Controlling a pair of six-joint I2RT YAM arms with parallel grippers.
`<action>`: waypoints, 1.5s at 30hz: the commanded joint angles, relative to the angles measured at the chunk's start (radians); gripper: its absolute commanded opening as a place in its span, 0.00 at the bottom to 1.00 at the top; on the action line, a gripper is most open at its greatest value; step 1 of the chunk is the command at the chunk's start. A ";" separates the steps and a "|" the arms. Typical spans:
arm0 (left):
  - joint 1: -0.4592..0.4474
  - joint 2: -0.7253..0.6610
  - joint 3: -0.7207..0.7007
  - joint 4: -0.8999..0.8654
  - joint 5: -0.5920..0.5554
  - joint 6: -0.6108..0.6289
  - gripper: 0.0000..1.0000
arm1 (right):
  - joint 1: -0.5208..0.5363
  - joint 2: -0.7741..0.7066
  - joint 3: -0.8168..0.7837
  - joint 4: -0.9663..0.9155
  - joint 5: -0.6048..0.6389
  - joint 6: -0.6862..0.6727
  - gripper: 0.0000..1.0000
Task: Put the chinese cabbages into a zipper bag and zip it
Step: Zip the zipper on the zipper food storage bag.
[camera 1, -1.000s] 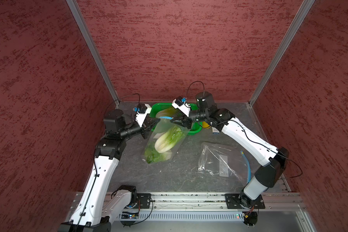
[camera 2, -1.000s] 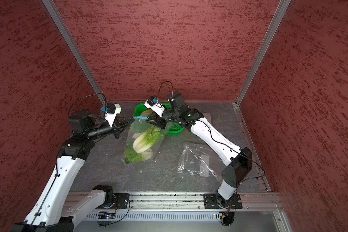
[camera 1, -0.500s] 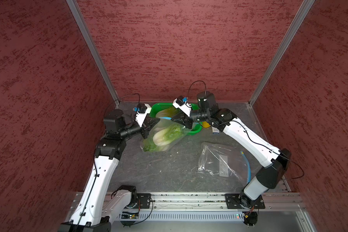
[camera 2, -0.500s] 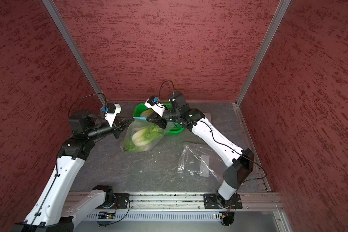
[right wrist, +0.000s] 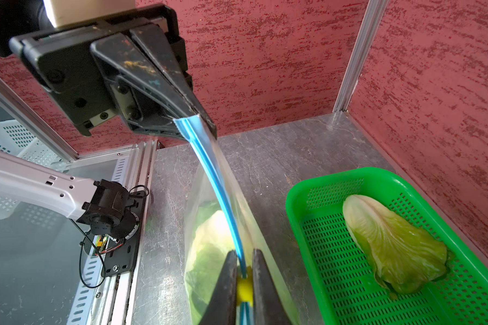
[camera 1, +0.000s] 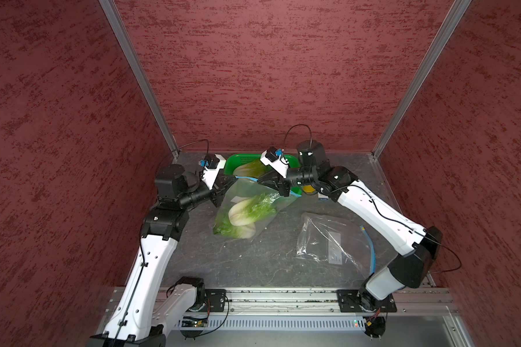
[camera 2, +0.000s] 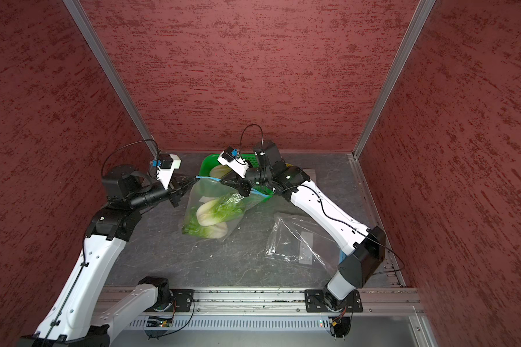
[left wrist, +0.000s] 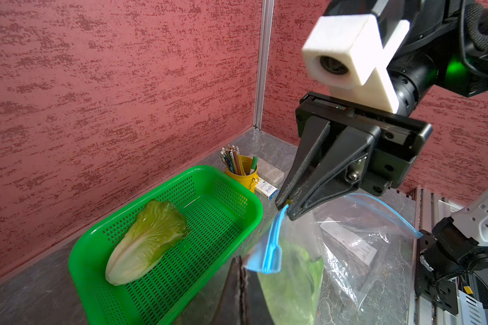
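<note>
A clear zipper bag (camera 1: 263, 196) (camera 2: 205, 192) with a blue zip strip (right wrist: 220, 191) hangs between both arms. Two chinese cabbages (camera 1: 244, 210) (camera 2: 211, 210) lie inside it. My left gripper (camera 1: 232, 179) (camera 2: 193, 179) (left wrist: 240, 260) is shut on the bag's corner at the strip's end. My right gripper (camera 1: 262, 181) (camera 2: 223, 181) (right wrist: 243, 256) is shut on the strip at its yellow slider (right wrist: 244, 289), a short way from the left gripper. A third chinese cabbage (camera 1: 248, 168) (left wrist: 150, 239) (right wrist: 389, 247) lies in the green basket (camera 1: 232, 162) (left wrist: 164, 191) behind the bag.
A second, empty zipper bag (camera 1: 334, 240) (camera 2: 301, 237) lies flat on the table at the right. A yellow pencil cup (left wrist: 241, 173) and a small box (left wrist: 265, 187) stand to the right of the basket. Red walls close three sides.
The right gripper's jaws have closed in on the zip strip. The bag swung up half a second ago and hangs lower again now. The left gripper kept its hold.
</note>
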 commanded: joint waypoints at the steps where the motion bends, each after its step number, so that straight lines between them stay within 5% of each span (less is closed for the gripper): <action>1: 0.016 -0.026 0.044 0.061 -0.051 -0.018 0.00 | -0.027 -0.045 -0.029 -0.010 0.048 0.012 0.12; 45: 0.233 -0.028 0.056 0.051 -0.183 -0.258 0.00 | -0.090 -0.216 -0.267 0.033 0.090 0.091 0.12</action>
